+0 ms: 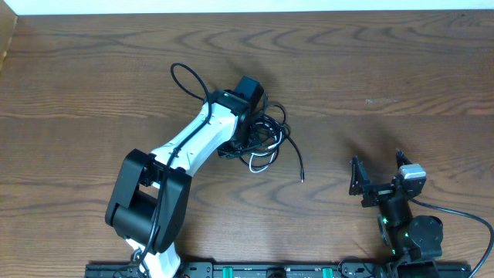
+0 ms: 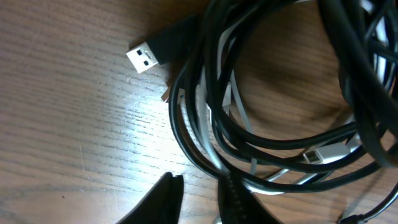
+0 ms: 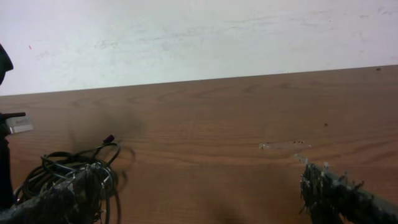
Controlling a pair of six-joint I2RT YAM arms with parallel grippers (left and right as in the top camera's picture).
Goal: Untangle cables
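Fingertips (image 2: 163, 202) of my left gripper (image 2: 199, 199), barely parted and empty, crowd the cables (image 2: 360, 112); closing here could pinch several together and tighten the tangle, while my right gripper (image 1: 377, 162) hangs wide open.

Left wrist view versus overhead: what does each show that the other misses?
Left wrist only: the black USB plug with a silver tip and a small white connector. Overhead only: the open right gripper, apart from the pile, and one loose black cable end. Both: the tangled black and white cables on the wooden table.
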